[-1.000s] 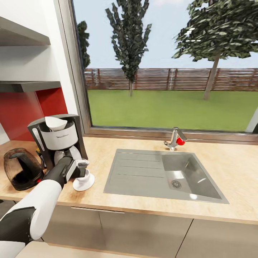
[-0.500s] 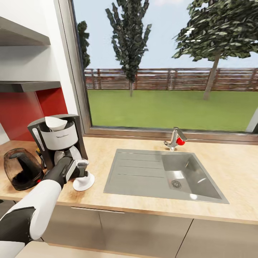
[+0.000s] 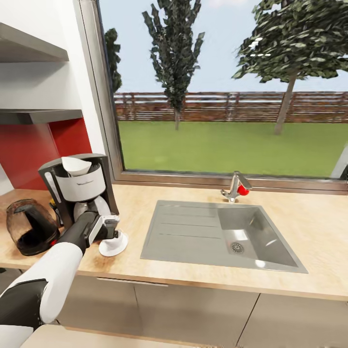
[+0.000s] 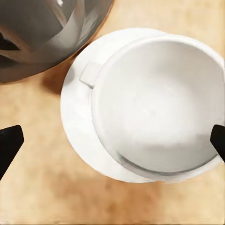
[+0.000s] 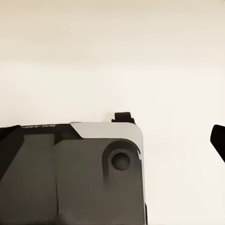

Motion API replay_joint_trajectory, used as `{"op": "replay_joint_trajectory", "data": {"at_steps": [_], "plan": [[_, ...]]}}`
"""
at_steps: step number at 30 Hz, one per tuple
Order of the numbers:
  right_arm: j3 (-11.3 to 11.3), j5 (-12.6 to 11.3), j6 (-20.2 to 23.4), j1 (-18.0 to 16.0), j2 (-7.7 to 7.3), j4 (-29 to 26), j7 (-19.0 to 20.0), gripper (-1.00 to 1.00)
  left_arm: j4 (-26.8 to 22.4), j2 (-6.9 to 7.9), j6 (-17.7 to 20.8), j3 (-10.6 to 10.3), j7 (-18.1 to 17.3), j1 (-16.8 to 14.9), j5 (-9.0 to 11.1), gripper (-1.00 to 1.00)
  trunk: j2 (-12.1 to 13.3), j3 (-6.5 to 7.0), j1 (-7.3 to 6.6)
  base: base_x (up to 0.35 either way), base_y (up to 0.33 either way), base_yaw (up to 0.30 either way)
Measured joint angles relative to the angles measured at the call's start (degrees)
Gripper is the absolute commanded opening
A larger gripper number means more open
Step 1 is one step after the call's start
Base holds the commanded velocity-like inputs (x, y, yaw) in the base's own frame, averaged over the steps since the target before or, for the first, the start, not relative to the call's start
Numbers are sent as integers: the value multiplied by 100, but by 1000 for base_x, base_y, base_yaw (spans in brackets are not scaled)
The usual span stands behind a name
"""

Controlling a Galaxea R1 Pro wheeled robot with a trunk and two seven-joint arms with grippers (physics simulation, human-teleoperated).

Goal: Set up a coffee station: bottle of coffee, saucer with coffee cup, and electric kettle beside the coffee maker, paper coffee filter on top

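Coffee cup [image 4: 157,105] sits inside the white saucer [image 4: 77,122], its small handle turned toward the dark glass carafe [image 4: 47,33] of the coffee maker [image 3: 79,186]; the pair rests on the wooden desk [image 3: 193,270] just in front of the machine, which is where the task wants them; the left pincer [image 3: 112,227] hangs directly above the cup, its two dark fingertips [image 4: 9,145] spread wide to either side and touching nothing, so I judge the cup has been set down and let go; a paper coffee filter [image 3: 76,166] shows in the maker's top, and the electric kettle [image 3: 29,227] stands close beside it; the sink [image 3: 227,234] lies well apart; the right pincer looks open, its dark tips at the frame edges.
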Motion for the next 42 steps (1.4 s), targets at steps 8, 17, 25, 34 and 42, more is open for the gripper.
{"op": "replay_joint_trajectory", "data": {"at_steps": [8, 17, 25, 34, 42], "plan": [[0, 0, 0, 0, -5, 0, -1, 100, -15, -13, -8, 4, 0, 0, 6, 100, 0, 0, 1, -291, 0, 0], [0, 0, 0, 0, -5, 0, 0, 100, -19, -19, -41, 20, 0, -4, 5, 100, -1, 0, -2, -45, 0, 0], [0, 0, 0, 0, -5, 0, 2, 100, -18, -19, -160, 30, 0, -4, 7, 100, 0, 0, 0, -92, 0, 0], [0, 1, -25, 0, -7, 0, -3, 100, -18, -19, -167, 26, 0, -4, 7, 100, 0, 0, 1, -319, 0, 0], [0, 8, -160, 0, -9, 0, -1, 100, -17, -16, -176, 16, -7, -4, 11, 100, -1, 0, 0, -304, 0, 0]]}}
